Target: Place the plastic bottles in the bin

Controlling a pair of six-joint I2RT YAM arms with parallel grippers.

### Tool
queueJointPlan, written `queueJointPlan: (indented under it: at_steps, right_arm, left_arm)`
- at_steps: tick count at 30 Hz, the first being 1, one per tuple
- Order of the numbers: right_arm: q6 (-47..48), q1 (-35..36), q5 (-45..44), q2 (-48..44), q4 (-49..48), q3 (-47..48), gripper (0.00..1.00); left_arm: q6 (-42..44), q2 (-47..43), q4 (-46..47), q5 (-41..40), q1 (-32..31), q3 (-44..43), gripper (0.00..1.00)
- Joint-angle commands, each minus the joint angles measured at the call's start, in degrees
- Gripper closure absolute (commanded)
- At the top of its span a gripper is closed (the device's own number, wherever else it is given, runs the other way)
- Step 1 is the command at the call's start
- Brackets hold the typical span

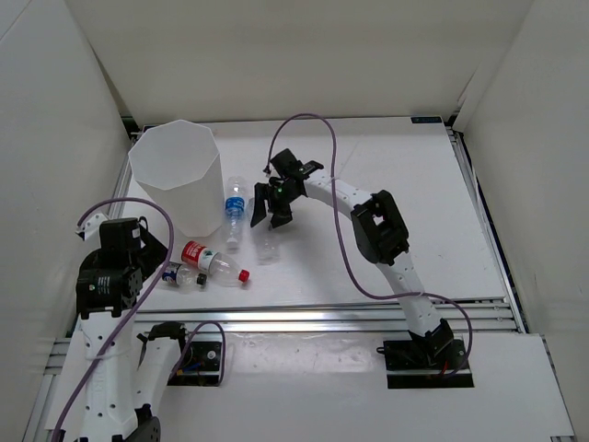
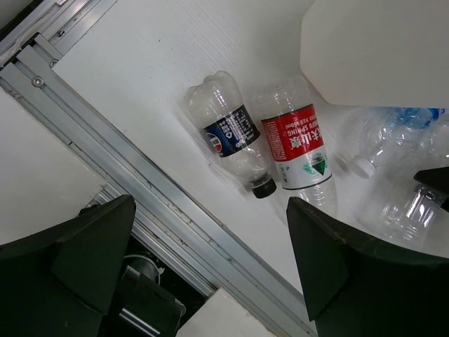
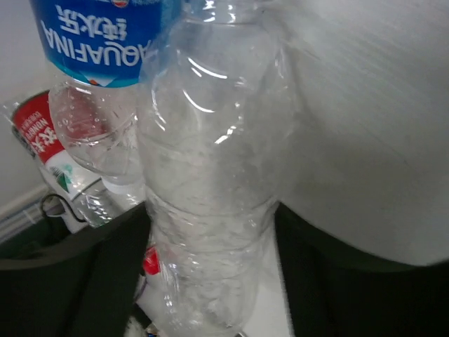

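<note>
The white faceted bin point(image 1: 184, 198) stands at the back left; its wall shows in the left wrist view point(image 2: 379, 49). The blue-labelled bottle point(image 1: 235, 210) lies beside it. The red-labelled bottle point(image 1: 213, 262) and the shorter dark-labelled bottle point(image 1: 179, 274) lie side by side near the front, also in the left wrist view: dark, red. My right gripper point(image 1: 271, 214) point(image 3: 210, 281) has both jaws against the plain clear bottle point(image 3: 210, 175) point(image 1: 267, 247), low over the table. My left gripper point(image 1: 138, 272) point(image 2: 210, 281) is open and empty above the front rail.
An aluminium rail point(image 2: 140, 182) runs along the table's near edge point(image 1: 322, 318). White enclosure walls point(image 1: 55, 138) close in the left, back and right. A purple cable point(image 1: 340, 239) loops beside the right arm.
</note>
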State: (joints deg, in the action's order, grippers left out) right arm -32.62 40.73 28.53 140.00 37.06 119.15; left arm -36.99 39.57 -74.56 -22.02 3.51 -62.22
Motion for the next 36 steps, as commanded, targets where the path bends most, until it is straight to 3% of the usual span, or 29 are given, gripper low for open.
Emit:
queueJointPlan:
  at_steps: [1,2,3,7,10,13,17,19,22,25,27,30,32,36]
  right_arm:
    - [0.7,-0.9,2.6,0.2,-0.8,-0.4,0.34]
    - [0.7,-0.9,2.6,-0.5,-0.8,-1.4,0.53]
    - [0.7,-1.5,2.6,-2.9,-0.8,-2.6,0.61]
    - [0.7,-2.1,0.0,-12.9,-0.8,-10.9,0.8]
    - [1.2,-2.7,-3.7,-22.3,-0.8,-12.5,0.8]
    - [-1.5,-2.7,-6.4,-27.2,-0.8,-3.3,0.8]
    - [-6.0,-2.0,-9.2,-21.0,-5.1,17.6,0.8]
    - [-7.5,0.0,-9.2,-17.9,-11.8,25.6,0.82]
    - [-9.6,1.9,-11.4,-14.4,-26.2,23.8,0.82]
    - [-11.4,1.9,-10.2,-9.7,-31.8,29.6,0.82]
    - [-11.9,2.9,-11.9,-9.7,-38.4,26.2,0.82]
    - [-7.0,3.8,-14.6,-8.5,-41.8,28.1,0.82]
    - [-8.9,4.4,-14.6,-7.9,-47.4,28.2,0.78]
    - [-7.7,4.9,-13.4,-6.8,-49.2,28.2,0.77]
  left_arm:
    - [1.0,0.5,0.6,-1.4,-0.3,0.3,0.0]
    - [1.0,0.5,0.6,-2.1,-0.3,0.3,0.0]
    - [1.0,0.5,0.6,-2.1,-0.3,0.3,0.0]
    - [-1.1,-0.7,0.6,-4.2,-0.3,0.3,0.0]
    - [-2.6,-2.0,0.0,-5.7,-0.3,0.9,0.0]
    - [-3.8,-4.4,0.0,-6.3,-0.3,3.0,0.0]
    - [-5.1,-7.3,0.6,-4.7,-0.3,6.2,0.0]
    - [-5.1,-7.8,1.1,-2.7,-0.3,6.2,0.0]
    - [-5.1,-7.3,-1.1,0.3,-0.3,6.8,0.0]
    - [-3.7,-5.2,-2.3,2.1,-0.3,6.3,0.0]
    - [-1.0,-4.1,-3.0,2.6,-0.3,4.8,0.0]
    - [-0.5,-2.7,-3.0,3.1,-0.3,3.7,0.0]
    - [-0.4,-2.7,-3.0,3.1,-0.9,3.2,0.0]
    - [0.1,-2.1,-3.6,3.7,-0.9,3.2,0.0]
